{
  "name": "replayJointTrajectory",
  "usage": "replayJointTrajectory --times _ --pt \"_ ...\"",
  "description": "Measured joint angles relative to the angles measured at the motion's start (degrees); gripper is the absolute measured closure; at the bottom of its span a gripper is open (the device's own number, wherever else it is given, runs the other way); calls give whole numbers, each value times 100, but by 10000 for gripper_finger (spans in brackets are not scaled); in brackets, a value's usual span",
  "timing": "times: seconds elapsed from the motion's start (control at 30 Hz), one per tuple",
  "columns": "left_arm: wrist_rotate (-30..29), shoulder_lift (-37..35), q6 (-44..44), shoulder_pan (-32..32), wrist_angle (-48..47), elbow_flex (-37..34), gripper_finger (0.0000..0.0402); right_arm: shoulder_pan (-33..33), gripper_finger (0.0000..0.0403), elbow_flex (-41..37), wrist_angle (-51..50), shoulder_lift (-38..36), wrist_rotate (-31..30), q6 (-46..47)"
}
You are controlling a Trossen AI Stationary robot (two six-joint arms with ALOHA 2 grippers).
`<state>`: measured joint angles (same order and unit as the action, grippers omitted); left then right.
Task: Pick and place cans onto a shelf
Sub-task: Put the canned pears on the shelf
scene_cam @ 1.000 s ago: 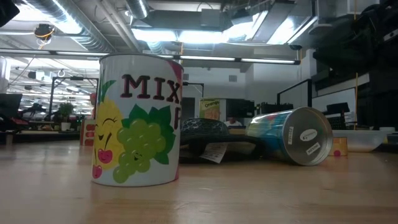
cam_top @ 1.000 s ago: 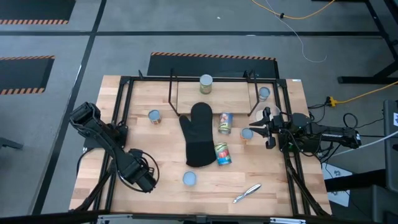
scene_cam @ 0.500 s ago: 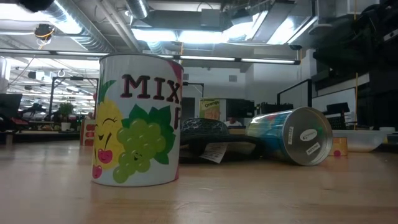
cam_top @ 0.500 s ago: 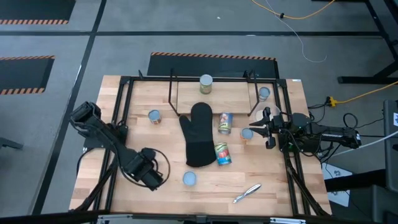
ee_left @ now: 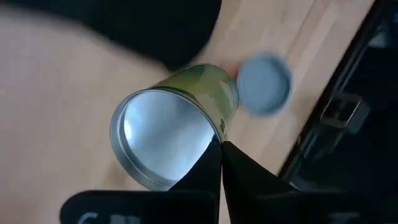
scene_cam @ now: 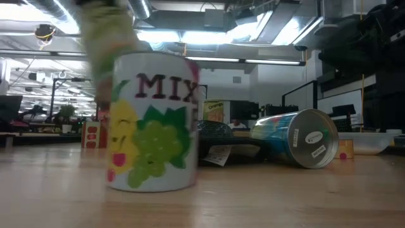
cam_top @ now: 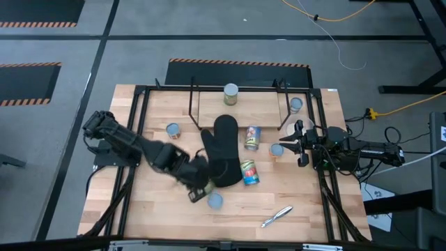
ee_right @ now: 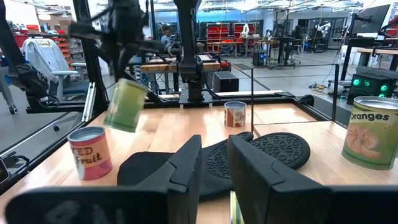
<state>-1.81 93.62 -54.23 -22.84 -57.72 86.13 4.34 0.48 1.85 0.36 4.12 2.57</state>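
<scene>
While the right hand (ee_right: pixel 216 142) waits at the bench's (cam_top: pixel 153 216) right edge with its fingers a little apart and empty, the left hand (ee_left: pixel 217 142) reaches over the front of the bench with its fingers pressed together.
Its tips meet the rim of a tilted can (ee_left: pixel 180 118) with a green label and a silvery end; they pinch it and hold it above the bench. Just beyond stands a blue-topped can (ee_left: pixel 264 84). The shelf (cam_top: pixel 240 108) at the back carries one can (cam_top: pixel 230 93) on its top board. A black mitt (cam_top: pixel 223 150) lies mid-bench with two lying cans (cam_top: pixel 251 155) beside it. The low view shows a blurred can marked MIX (scene_cam: pixel 152 136) with yellow and green fruit.
</scene>
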Motion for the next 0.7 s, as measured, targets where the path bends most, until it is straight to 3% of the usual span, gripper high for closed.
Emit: replayJointTrajectory --times 0.47,0.7 --pt "-765 0 3527 1753 190 1062 401 0 319 -1 0 0 -2 0" --pt "-1140 0 5582 2731 194 1195 401 -1 319 0 0 0 -2 0"
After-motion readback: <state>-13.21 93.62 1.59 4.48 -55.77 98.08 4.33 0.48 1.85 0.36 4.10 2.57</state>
